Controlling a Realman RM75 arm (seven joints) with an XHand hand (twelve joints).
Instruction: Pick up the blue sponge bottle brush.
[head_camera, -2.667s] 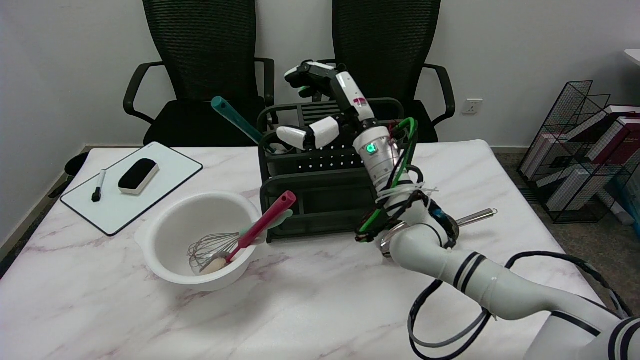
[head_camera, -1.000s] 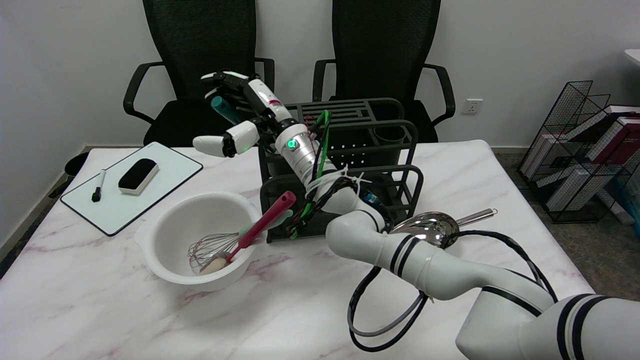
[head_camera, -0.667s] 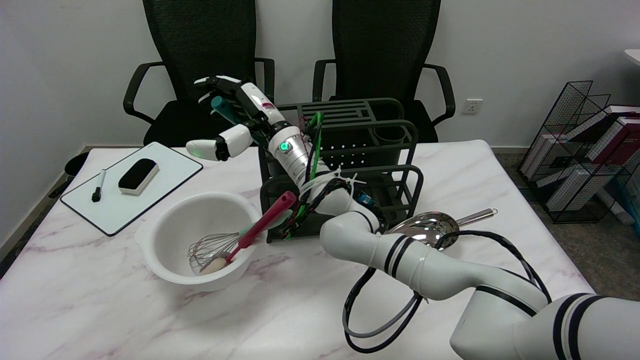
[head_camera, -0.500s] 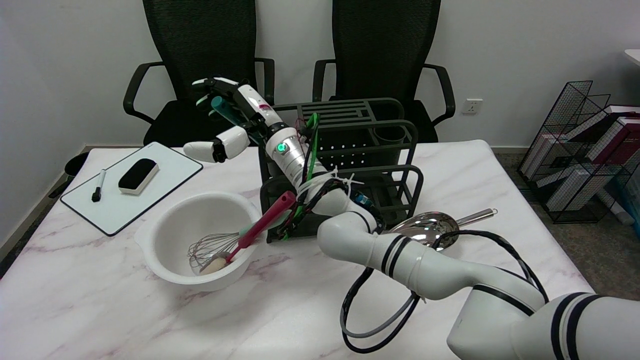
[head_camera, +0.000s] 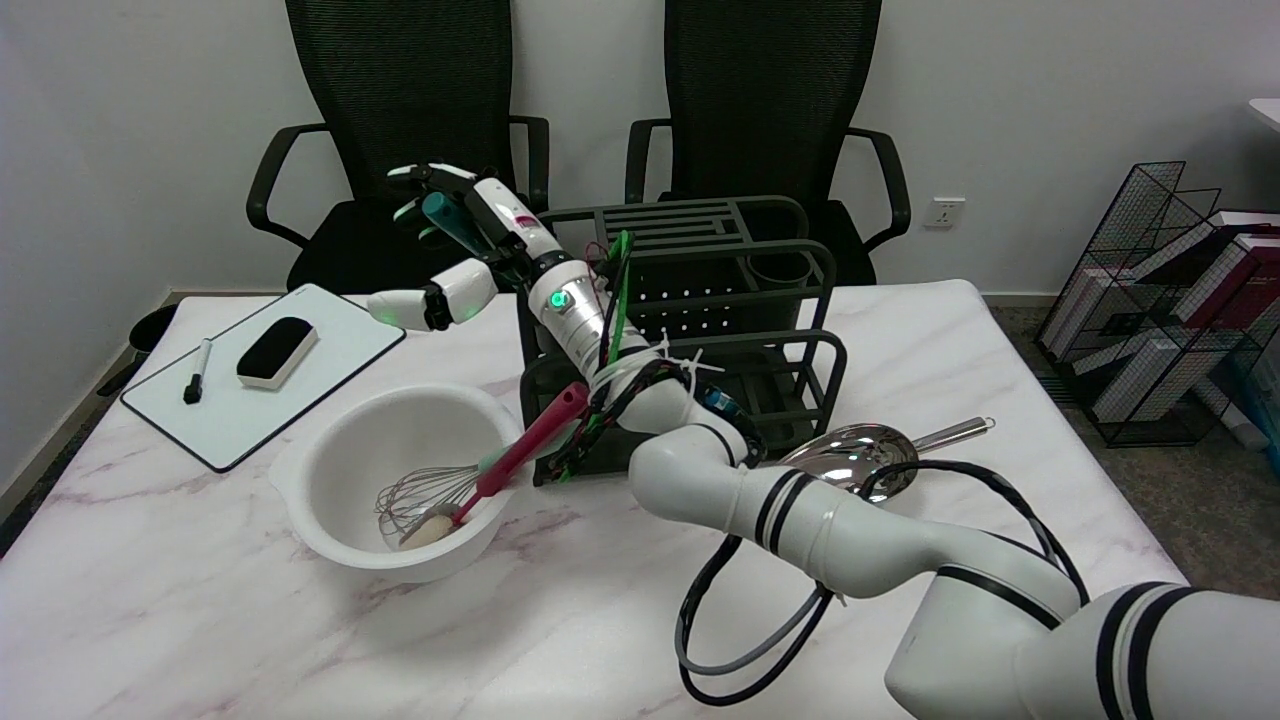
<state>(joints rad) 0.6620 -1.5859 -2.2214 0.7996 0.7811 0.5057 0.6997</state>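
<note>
The blue sponge bottle brush shows only as a teal handle (head_camera: 443, 213), leaning up and to the left out of the left end of the dark dish rack (head_camera: 745, 335); its sponge end is hidden inside the rack. My right hand (head_camera: 487, 225) is at the top of that handle. The fingers (head_camera: 420, 180) reach up behind and around the handle's tip, and the thumb (head_camera: 420, 305) sticks out well below it to the left. The fingers are apart and I see no grip on the handle.
A white bowl (head_camera: 300, 470) in front of the rack holds a wire whisk (head_camera: 420, 495) and a red-handled utensil (head_camera: 530, 440). A steel ladle (head_camera: 860, 460) lies right of the rack. A whiteboard (head_camera: 330, 330) with eraser (head_camera: 275, 350) and marker (head_camera: 197, 372) lies far left. Two office chairs stand behind the table.
My right hand has swung left from over the middle of the rack to the teal handle. In the last second it has crept a little further left around the handle's tip.
</note>
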